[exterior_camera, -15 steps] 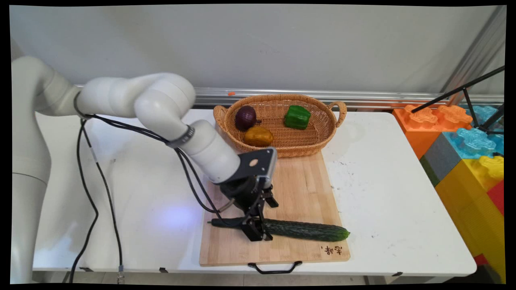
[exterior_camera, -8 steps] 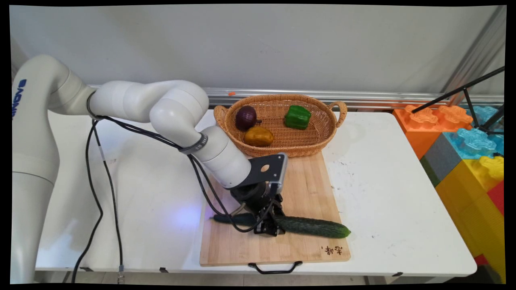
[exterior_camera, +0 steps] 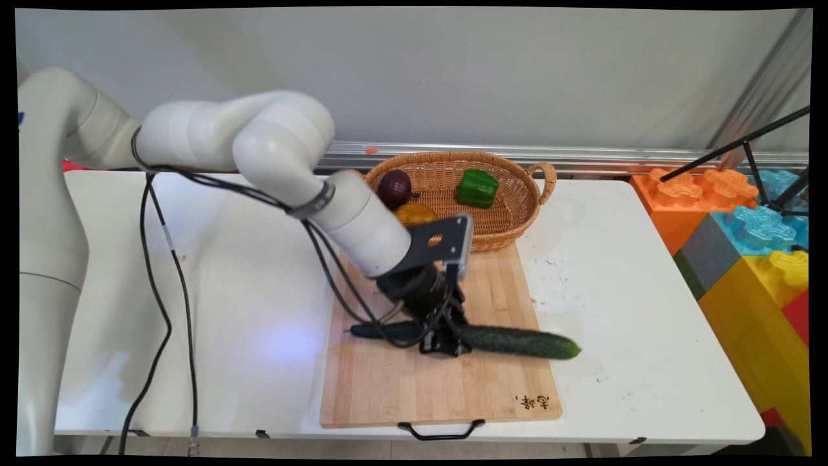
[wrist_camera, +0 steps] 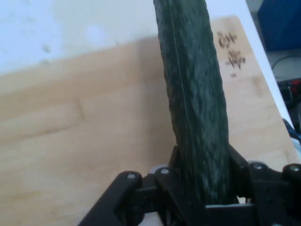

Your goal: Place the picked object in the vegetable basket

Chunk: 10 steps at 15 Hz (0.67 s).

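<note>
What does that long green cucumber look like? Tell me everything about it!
The cucumber is long, dark green and bumpy-skinned, with a pale line running along it in the hand view. It is whole and lies roughly level. The gripper is shut on it left of its middle, a black finger pressing each side. It hangs above the wooden cutting board, its shadow on the wood beneath, with one tip poking out past the board's right edge.
</note>
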### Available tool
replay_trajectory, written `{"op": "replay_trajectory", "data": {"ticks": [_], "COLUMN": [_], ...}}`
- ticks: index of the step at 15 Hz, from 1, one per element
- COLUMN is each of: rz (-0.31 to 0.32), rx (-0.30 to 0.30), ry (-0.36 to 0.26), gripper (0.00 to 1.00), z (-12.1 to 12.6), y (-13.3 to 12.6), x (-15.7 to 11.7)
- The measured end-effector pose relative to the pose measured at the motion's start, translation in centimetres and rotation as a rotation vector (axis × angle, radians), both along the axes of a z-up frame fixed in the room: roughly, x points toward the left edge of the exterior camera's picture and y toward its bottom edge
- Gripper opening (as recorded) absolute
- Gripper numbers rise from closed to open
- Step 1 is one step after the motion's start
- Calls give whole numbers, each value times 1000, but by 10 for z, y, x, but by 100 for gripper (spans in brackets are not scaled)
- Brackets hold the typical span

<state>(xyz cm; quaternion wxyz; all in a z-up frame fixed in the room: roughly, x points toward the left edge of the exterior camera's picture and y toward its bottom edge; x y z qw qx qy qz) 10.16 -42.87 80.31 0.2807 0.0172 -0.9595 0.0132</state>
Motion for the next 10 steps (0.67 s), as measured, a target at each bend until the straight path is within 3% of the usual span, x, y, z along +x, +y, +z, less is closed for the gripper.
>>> {"op": "replay_trajectory", "data": {"ticks": [4,10], "rz": [-10,-27], "rx": [-71,-242], "ry": [21,50], "gripper": [0,0], "z": [32,58], "y": [-27,-110], "x": [-6,-4]}}
